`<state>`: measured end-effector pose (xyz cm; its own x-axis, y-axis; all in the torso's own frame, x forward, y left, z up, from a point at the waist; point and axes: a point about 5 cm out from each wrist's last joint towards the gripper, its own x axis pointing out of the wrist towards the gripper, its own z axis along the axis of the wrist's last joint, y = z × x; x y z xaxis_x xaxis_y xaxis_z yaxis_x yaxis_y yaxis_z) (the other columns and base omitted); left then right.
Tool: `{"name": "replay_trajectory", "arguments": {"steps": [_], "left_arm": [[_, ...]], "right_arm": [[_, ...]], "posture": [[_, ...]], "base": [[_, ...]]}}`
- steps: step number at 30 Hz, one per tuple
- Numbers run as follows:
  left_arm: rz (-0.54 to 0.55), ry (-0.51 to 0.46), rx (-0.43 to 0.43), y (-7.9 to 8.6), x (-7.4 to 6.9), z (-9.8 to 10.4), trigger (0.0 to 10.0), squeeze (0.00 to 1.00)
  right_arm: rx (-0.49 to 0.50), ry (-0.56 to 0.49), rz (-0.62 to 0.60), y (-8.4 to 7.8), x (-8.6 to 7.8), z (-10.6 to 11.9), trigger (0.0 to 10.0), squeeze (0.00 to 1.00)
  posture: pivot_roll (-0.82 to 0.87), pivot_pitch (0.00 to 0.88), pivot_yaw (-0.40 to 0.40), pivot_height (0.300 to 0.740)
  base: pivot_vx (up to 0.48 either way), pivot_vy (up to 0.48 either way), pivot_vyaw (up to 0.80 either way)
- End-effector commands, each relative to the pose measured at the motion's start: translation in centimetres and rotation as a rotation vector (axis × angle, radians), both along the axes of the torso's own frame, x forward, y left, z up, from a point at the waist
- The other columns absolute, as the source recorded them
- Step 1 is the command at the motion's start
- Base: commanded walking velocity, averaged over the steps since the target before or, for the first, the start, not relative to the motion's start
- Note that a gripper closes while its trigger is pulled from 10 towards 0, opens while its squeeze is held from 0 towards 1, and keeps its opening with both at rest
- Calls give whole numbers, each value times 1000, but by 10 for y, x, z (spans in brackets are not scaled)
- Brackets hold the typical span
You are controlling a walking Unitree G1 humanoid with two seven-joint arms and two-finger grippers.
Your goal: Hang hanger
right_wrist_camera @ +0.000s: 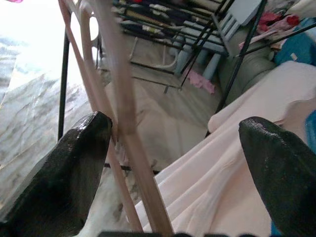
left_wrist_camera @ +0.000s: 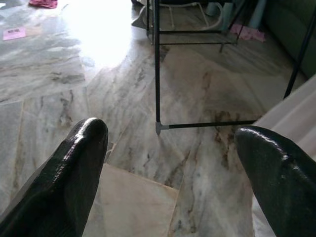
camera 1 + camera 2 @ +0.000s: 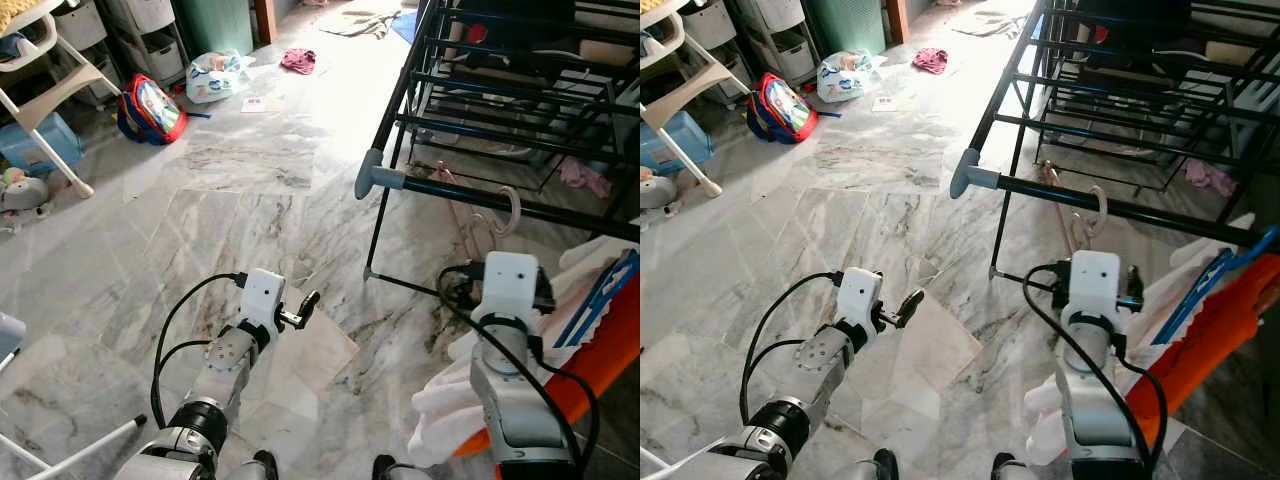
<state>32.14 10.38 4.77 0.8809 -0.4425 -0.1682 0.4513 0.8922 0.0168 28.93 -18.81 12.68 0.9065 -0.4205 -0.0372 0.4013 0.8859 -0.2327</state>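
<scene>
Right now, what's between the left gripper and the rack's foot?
Only bare marble floor lies between the open left gripper and the rack foot, as the left wrist view shows.

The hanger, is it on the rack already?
Yes. The pink hanger has its hook curled over the black rack bar and dangles below it. The right pincer is open around it.

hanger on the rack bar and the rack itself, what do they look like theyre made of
Hanger: pale pinkish-beige, smooth and matte, thin rounded rods with a moulded hook over the bar; it looks like plastic, though painted wood can't be ruled out.

Drying rack: thin black tubes with a slight sheen, likely painted or coated metal; the grey end cap looks like plastic.

The open right pincer has the hanger between its fingers.
</scene>
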Motion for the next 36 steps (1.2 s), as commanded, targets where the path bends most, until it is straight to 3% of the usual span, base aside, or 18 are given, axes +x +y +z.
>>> {"name": "replay_trajectory", "arguments": {"steps": [1,8,17,30,33,36], "left_arm": [[-34,10,20,-5,0,0,10000,0],[-37,-11,23,-11,4,6,10000,0],[-12,-3,29,-9,2,1,10000,0],[9,-9,47,3,5,3,10000,0],[49,-12,59,14,5,2,10000,0],[88,-37,29,14,11,11,10000,0]], "right_arm": [[-29,-63,-16,-2,-6,10,10000,1000],[-106,-123,43,11,-10,20,10000,1000],[-18,-84,262,35,-7,13,10000,1000],[-10,-23,340,32,6,3,10000,1000],[-26,-20,357,38,11,4,10000,1000],[-23,-62,352,37,13,13,10000,1000]], "posture": [[-161,197,99,740],[-179,198,102,740],[-163,189,81,740],[-127,189,65,740],[-99,175,41,740],[-61,187,41,740]], "base": [[0,0,0],[0,0,0],[0,0,0],[0,0,0],[0,0,0],[0,0,0]]}}
